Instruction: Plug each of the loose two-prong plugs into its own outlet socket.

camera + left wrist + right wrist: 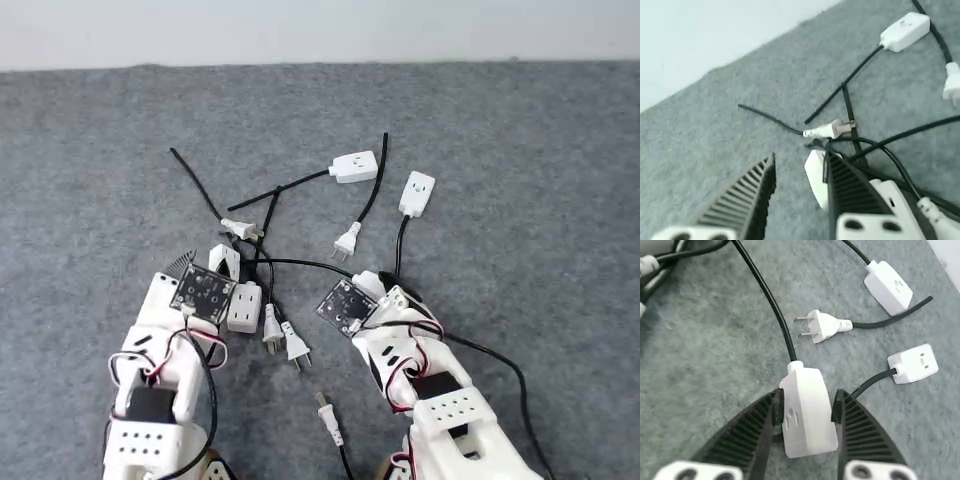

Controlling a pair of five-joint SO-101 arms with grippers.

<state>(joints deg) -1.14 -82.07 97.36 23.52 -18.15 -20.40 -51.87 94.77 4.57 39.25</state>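
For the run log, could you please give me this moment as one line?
right end effector: shut on empty outlet socket | left end effector: open, loose plug ahead

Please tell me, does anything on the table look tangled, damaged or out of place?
Yes. Several black cords cross one another in a tangle just ahead of the left gripper, with a plug lying among them. Lifting one piece there would probably drag its neighbours. Nothing looks broken.

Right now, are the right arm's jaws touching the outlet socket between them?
Touching. The right wrist view shows both jaws pressed against opposite sides of the outlet socket, with no gap.
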